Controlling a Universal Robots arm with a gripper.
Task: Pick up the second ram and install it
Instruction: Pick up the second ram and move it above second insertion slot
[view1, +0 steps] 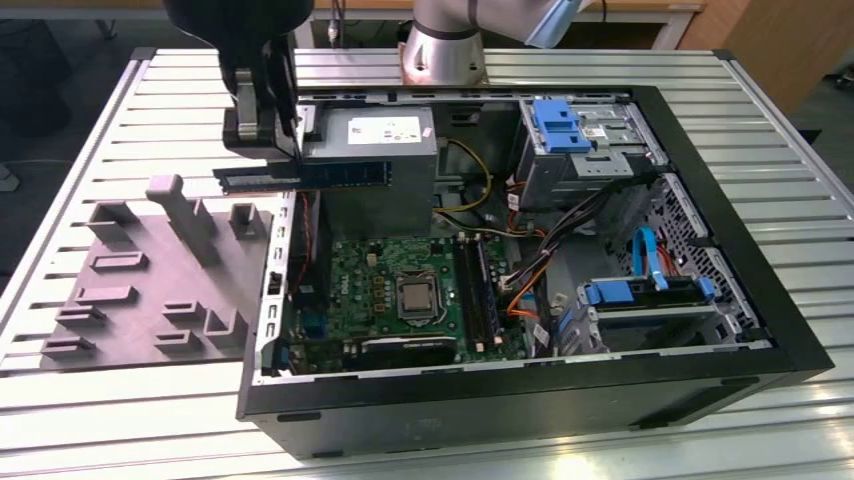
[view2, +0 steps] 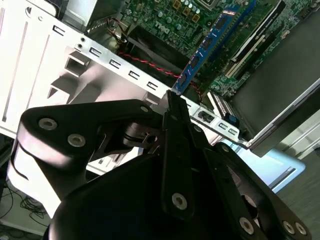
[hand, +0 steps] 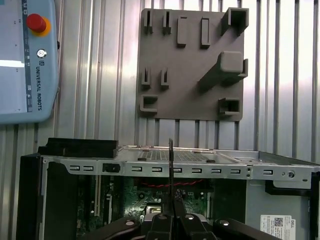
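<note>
The second ram (view1: 340, 174) is a long thin stick held level in the air above the open computer case's (view1: 747, 330) wall, on the exterior view's left. My gripper (view1: 271, 160) is shut on it near its middle. In the second wrist view the ram (view2: 210, 42) runs out from the closed gripper (view2: 172, 107) over the green motherboard. In the first wrist view I see the ram (hand: 170, 165) edge-on, rising from the gripper (hand: 170, 206). The black memory slots (view1: 475, 290) lie on the motherboard, lower and toward the exterior view's right of the ram.
A grey fixture block (view1: 160, 270) with upright posts sits on the slatted table beside the case; it is also in the first wrist view (hand: 192, 60). A power supply (view1: 380, 140), drive bays (view1: 574, 140) and cables crowd the case. A teach pendant (hand: 25, 60) lies on the table.
</note>
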